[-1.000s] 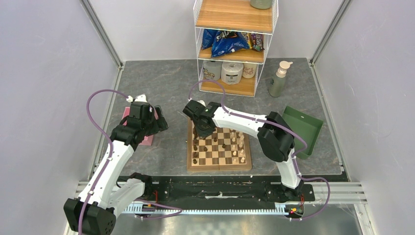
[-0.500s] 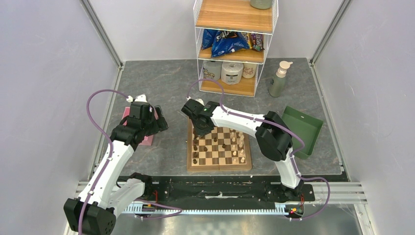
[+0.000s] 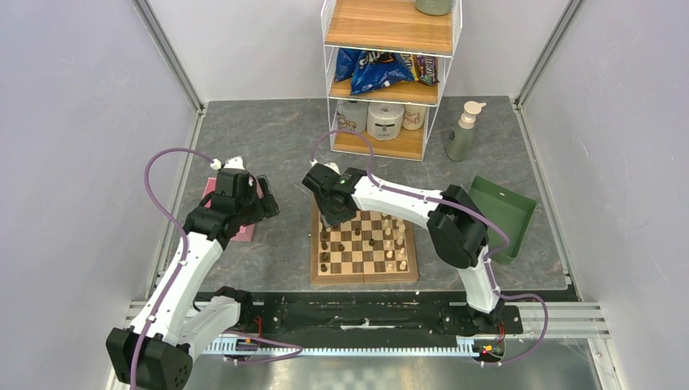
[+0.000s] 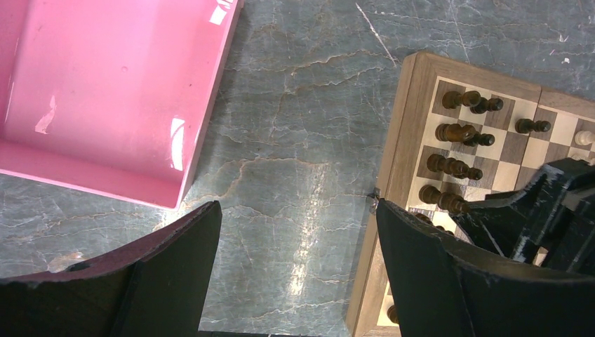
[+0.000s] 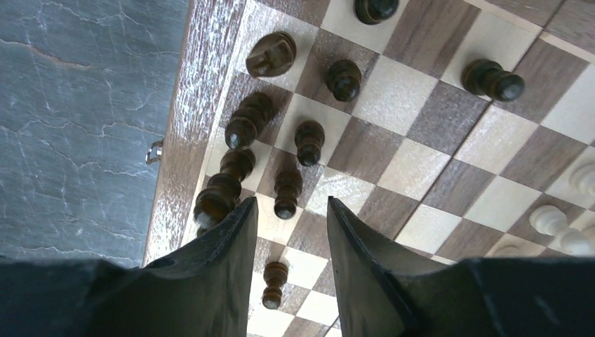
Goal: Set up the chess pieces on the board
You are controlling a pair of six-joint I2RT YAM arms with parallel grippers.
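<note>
The chessboard (image 3: 363,279) lies on the grey table in front of the arms. Dark brown pieces (image 3: 325,244) stand along its left side and pale cream pieces (image 3: 399,244) along its right. My right gripper (image 3: 328,218) hovers over the board's far-left corner. In the right wrist view it (image 5: 290,205) is open, with nothing held. Dark pawns (image 5: 273,284) stand below the gap and taller dark pieces (image 5: 247,119) along the board edge (image 5: 189,133). My left gripper (image 3: 265,200) is open and empty over bare table (image 4: 298,217), left of the board (image 4: 396,161).
A pink tray (image 3: 233,218) lies under the left arm and shows in the left wrist view (image 4: 105,91). A green tray (image 3: 505,213) sits right of the board. A wire shelf (image 3: 388,73) with snack bags and paper rolls and a soap bottle (image 3: 462,132) stand at the back.
My right gripper has shifted slightly left and back over the board's far-left corner. The left arm has not moved.
</note>
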